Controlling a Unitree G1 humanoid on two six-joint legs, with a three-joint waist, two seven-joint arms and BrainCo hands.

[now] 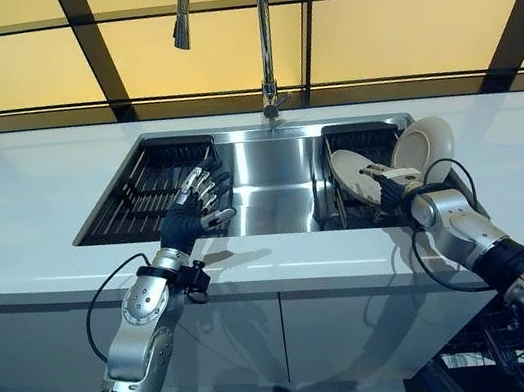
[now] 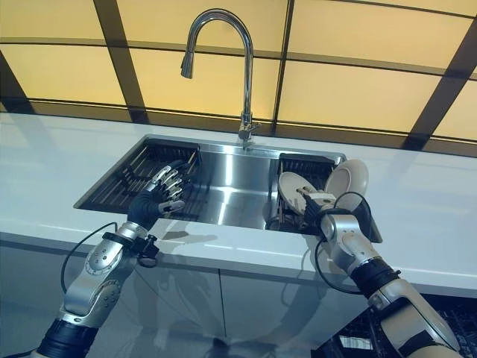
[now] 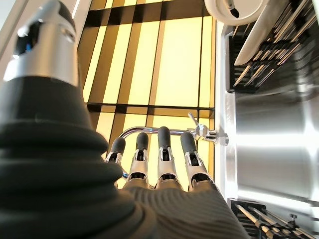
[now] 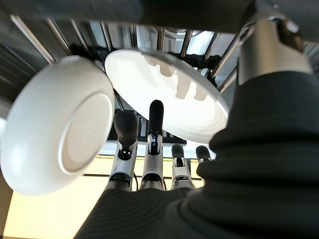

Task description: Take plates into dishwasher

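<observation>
Two white plates stand on edge in the dark rack (image 1: 330,206) in the right end of the steel sink (image 1: 264,180). The nearer plate (image 1: 350,175) leans left; the farther plate (image 1: 426,145) leans right behind it. My right hand (image 1: 391,189) is at the nearer plate's lower rim. In the right wrist view its fingers (image 4: 154,124) are straight, with tips against the nearer plate (image 4: 164,89), beside the other plate (image 4: 55,149). My left hand (image 1: 194,213) is open and empty, held over the sink's left part with fingers (image 3: 162,149) spread.
A tall curved tap (image 1: 259,34) stands behind the sink. A second dark rack (image 1: 144,186) fills the sink's left end. White counter (image 1: 19,198) runs either side. A dark wire dishwasher basket (image 1: 489,359) shows low at the right, under the counter.
</observation>
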